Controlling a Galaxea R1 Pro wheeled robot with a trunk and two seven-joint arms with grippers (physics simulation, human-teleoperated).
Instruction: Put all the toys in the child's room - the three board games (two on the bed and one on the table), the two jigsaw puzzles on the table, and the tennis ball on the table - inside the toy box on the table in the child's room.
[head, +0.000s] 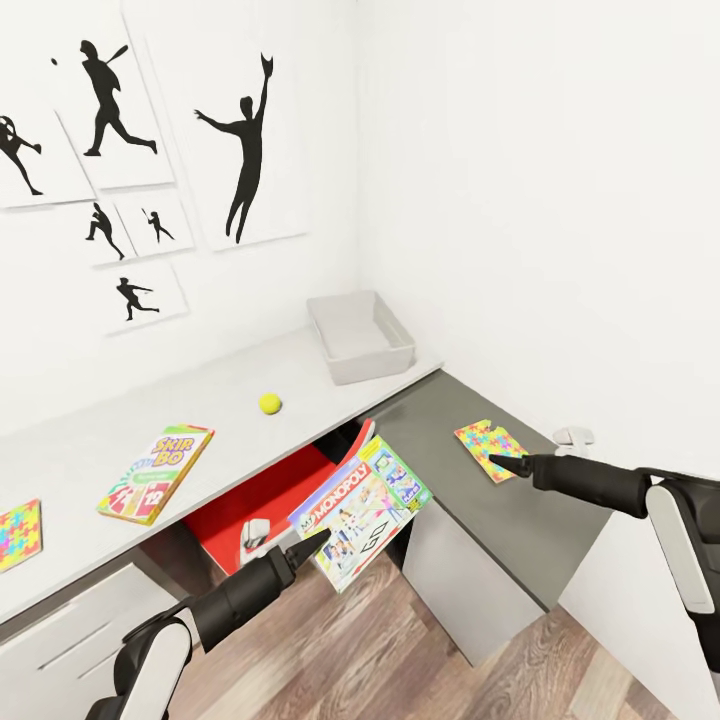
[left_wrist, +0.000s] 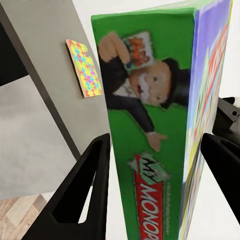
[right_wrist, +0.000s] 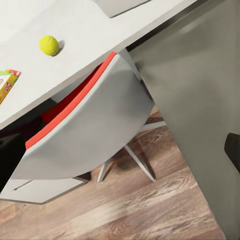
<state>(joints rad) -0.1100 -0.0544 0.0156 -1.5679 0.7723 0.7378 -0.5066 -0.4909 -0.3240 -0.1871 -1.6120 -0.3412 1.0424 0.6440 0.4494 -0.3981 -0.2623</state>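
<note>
Left gripper (head: 318, 542) clamped on Monopoly box (head: 362, 512), held tilted in air off the table's (head: 90, 450) front edge. Box looks stiff, light, glossy; thin-edge grip could pivot. Right gripper (head: 497, 463) over chair and dark wing's edge; jaw state unclear. Tray (head: 335, 340) at back corner.

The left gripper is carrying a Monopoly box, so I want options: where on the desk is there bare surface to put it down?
Bare top lies between the SKIP-BO box and the tennis ball, and between the ball and the empty toy box. The dark wing is free short of the jigsaw puzzle. Under the Monopoly box, the red chair crowds the gap.
</note>
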